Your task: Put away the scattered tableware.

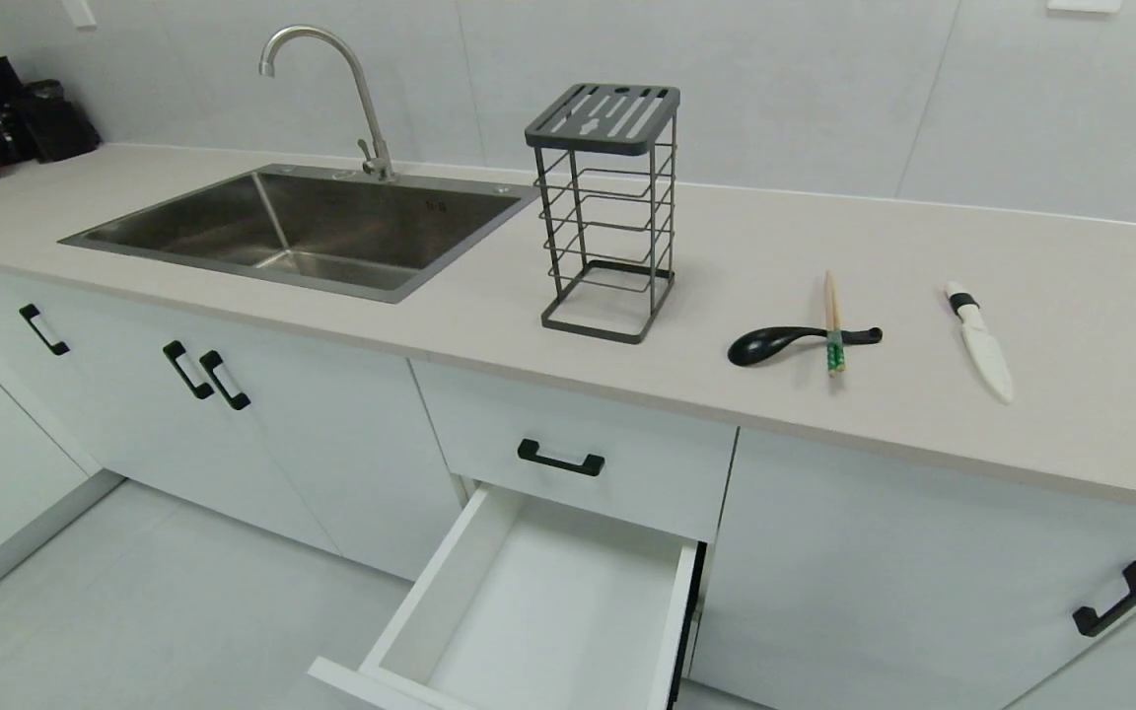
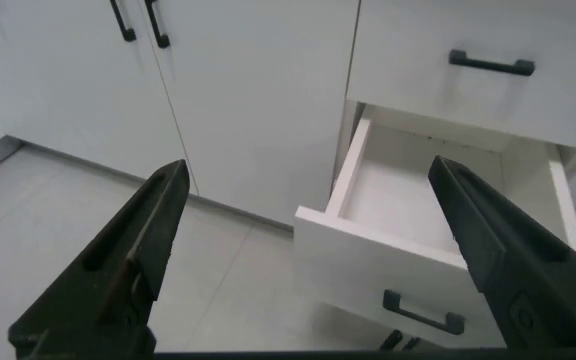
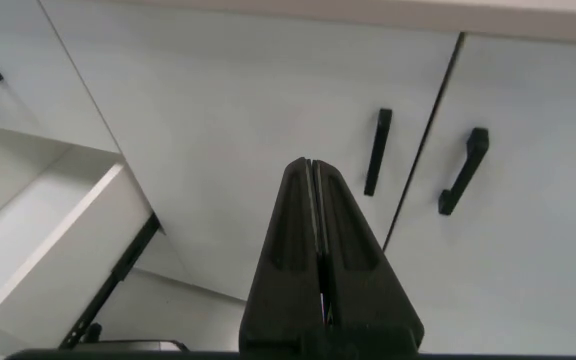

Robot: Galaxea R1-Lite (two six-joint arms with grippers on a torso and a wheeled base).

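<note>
Listed on the beige countertop [image 1: 706,286]: a black soup spoon [image 1: 757,347], bowl towards the wire rack [image 1: 603,116]; a pair of wooden chopsticks [image 1: 832,320] with a green band, laid across the spoon's handle; a white knife [image 1: 979,342], set well apart on the spoon's far side from the rack. The rack is stood upright between the spoon and the steel sink [image 1: 312,222], behind which a curved faucet [image 1: 363,99] is mounted. Below the counter, a white drawer [image 1: 430,582] is pulled open beneath a closed one. The left gripper [image 2: 307,165] is held with fingers spread wide before that open drawer. The right gripper [image 3: 311,170] is held with fingers pressed together, before the cabinet doors [image 3: 268,130].
</note>
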